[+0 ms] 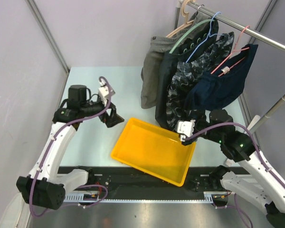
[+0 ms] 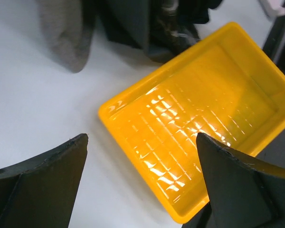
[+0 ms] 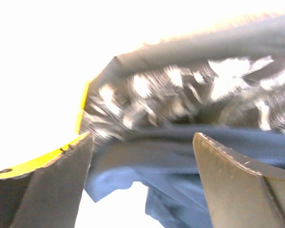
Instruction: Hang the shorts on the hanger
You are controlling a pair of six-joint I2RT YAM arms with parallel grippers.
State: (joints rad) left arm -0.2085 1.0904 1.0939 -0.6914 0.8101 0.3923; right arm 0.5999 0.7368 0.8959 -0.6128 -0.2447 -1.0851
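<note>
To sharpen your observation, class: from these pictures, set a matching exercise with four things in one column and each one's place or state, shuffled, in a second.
Things
1. dark navy fabric shorts
2. shallow yellow plastic tray
3. plain grey fabric shorts
4. left gripper

Places or states
A. resting on the pale table
B. jaws open, holding nothing
C. clipped to the thin pink-red wire hanger
D. leftmost garment on the metal rail

Pairs: 1-C, 2-A, 3-D, 4-B
</note>
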